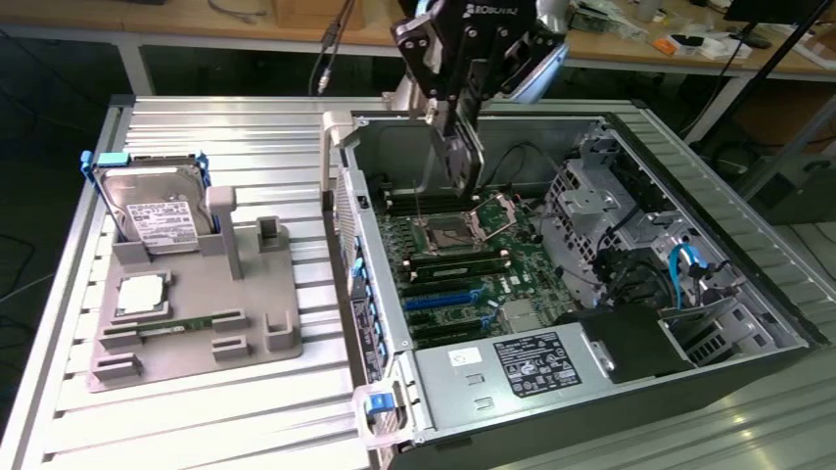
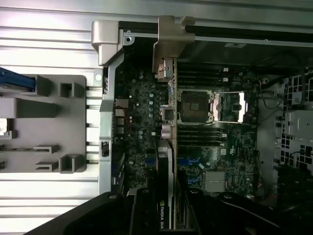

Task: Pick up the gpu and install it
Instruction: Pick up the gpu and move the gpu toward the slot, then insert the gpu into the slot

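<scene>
The gpu [image 1: 460, 162] is a thin dark card hanging edge-down from my gripper [image 1: 455, 110], which is shut on its upper edge. It hovers inside the open computer case [image 1: 706, 196], above the motherboard [image 1: 516, 269] near the CPU socket [image 1: 448, 235]. The blue expansion slots [image 1: 438, 300] lie lower on the board, apart from the card. In the wrist view the gpu [image 2: 167, 147] appears edge-on, its grey metal bracket [image 2: 170, 46] at the far end near the case's rear wall. My gripper [image 2: 166, 218] clamps the labelled end between its dark fingers [image 2: 146, 210].
A grey parts holder [image 1: 196, 343] at the exterior view's left carries a silver hard drive [image 1: 152, 211], a square chip [image 1: 141, 294] and a green memory stick [image 1: 176, 324]. The power supply [image 1: 523, 367] and drive cage [image 1: 594, 201] crowd the case interior.
</scene>
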`<state>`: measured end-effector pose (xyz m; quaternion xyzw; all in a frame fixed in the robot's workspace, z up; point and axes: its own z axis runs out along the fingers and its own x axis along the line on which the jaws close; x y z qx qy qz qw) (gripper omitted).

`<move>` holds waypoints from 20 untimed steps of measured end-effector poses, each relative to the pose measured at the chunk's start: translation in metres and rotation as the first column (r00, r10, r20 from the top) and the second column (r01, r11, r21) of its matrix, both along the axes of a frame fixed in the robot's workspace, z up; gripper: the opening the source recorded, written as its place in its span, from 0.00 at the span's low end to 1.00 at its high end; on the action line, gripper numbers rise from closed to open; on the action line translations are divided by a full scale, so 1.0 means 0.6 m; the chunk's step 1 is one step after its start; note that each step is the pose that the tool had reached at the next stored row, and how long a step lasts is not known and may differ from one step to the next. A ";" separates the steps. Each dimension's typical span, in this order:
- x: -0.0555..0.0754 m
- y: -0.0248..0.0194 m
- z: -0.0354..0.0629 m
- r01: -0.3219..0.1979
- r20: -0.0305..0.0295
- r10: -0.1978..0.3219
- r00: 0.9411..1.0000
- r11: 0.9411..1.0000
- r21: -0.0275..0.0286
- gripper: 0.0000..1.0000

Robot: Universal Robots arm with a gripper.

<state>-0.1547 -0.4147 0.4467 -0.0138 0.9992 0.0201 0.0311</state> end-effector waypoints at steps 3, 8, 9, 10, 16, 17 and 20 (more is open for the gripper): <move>0.028 0.0000 0.000 0.000 0.000 0.000 1.000 1.000 0.000 0.27; 0.068 0.0000 0.000 0.000 -0.001 0.000 1.000 1.000 0.001 0.27; 0.074 0.0000 0.000 0.000 -0.001 0.000 1.000 1.000 0.001 0.27; 0.083 0.0000 0.000 0.000 -0.001 0.000 1.000 1.000 0.002 0.27; 0.128 0.0000 -0.001 0.000 -0.002 0.000 1.000 1.000 0.004 0.27; 0.128 0.0000 -0.001 0.000 -0.002 0.000 1.000 1.000 0.004 0.27; 0.128 0.0000 -0.001 0.000 -0.002 0.000 1.000 1.000 0.004 0.27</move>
